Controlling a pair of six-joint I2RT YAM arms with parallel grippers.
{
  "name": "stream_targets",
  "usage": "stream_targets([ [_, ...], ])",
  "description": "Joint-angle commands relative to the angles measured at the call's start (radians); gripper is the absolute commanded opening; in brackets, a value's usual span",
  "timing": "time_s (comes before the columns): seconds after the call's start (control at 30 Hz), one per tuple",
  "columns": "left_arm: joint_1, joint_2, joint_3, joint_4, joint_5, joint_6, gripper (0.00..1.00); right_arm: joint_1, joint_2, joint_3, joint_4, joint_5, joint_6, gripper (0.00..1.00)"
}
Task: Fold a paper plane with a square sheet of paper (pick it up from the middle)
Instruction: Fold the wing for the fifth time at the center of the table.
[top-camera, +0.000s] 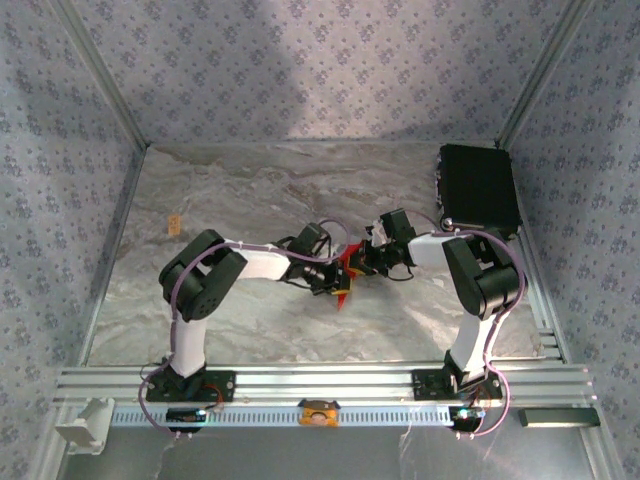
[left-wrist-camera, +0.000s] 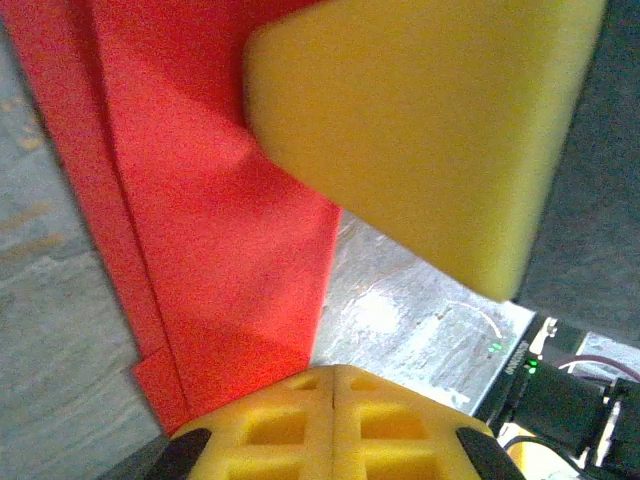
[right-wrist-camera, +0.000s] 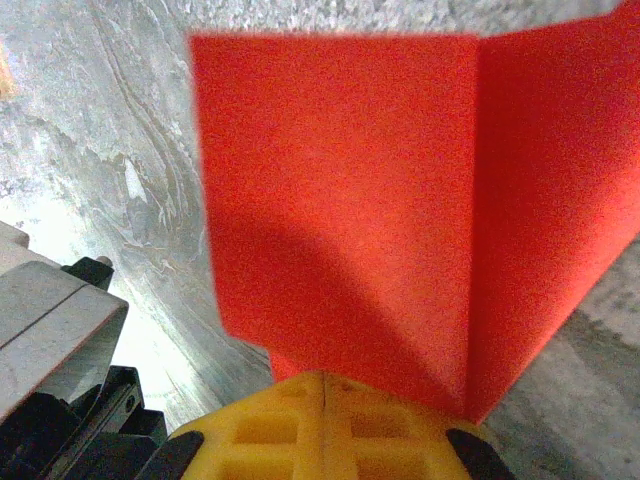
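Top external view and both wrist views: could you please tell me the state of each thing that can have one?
red sheet of paper: folded, with a sharp crease, pinched by the right gripper.
left gripper: shut, pressing along the paper.
right gripper: shut on the paper, near its crease.

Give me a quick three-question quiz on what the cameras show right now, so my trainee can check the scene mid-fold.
1. True or false: the red paper lies flat on the table, untouched by either arm.
2. Which stands at the table's far right corner? A: a black box. B: a white cup. C: a blue bin.
3. Fill in: the left gripper and the right gripper are both ___ at the red paper.
Key: 1 false, it is creased and held; 2 A; 3 shut.
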Motion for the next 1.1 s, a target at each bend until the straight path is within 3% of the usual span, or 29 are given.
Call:
stream_targets([
  [0.0,-0.019,0.016,0.009,-0.13,-0.042,0.066,0.04,-0.007,0.022,-0.032,-0.072,0.128,-0.014,0.07],
  [0.5,-0.07,-0.065,-0.039,-0.271,-0.075,0.147,0.05,-0.007,0.024,-0.03,-0.081,0.13,-0.015,0.06],
  [1.07,-0.093,-0.224,-0.194,-0.223,-0.07,0.141,0.04,-0.003,0.023,-0.027,-0.078,0.128,-0.011,0.07],
])
